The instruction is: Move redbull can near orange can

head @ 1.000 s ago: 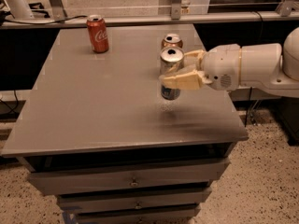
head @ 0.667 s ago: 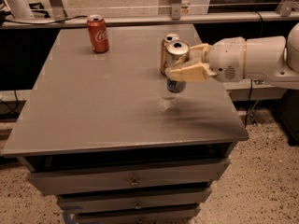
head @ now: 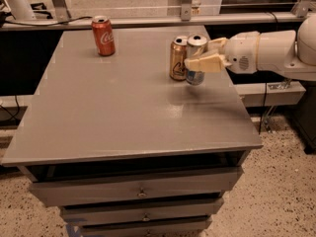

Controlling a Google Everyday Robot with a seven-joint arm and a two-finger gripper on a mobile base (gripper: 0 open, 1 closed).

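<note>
The redbull can (head: 196,43), slim and silver with a blue lower part, is held in my gripper (head: 203,57), just right of the orange can (head: 178,58). The two cans are almost touching. The orange can stands upright on the grey table (head: 123,107) near its back right. My gripper reaches in from the right and is shut on the redbull can around its middle. The can's bottom is at or just above the tabletop; I cannot tell which.
A red Coca-Cola can (head: 103,35) stands at the back left of the table. The table's right edge is close under my arm (head: 266,51). Drawers (head: 138,191) sit below the tabletop. A rail runs behind the table.
My gripper has carried the redbull can toward the back of the table, from in front of the orange can to right beside it.
</note>
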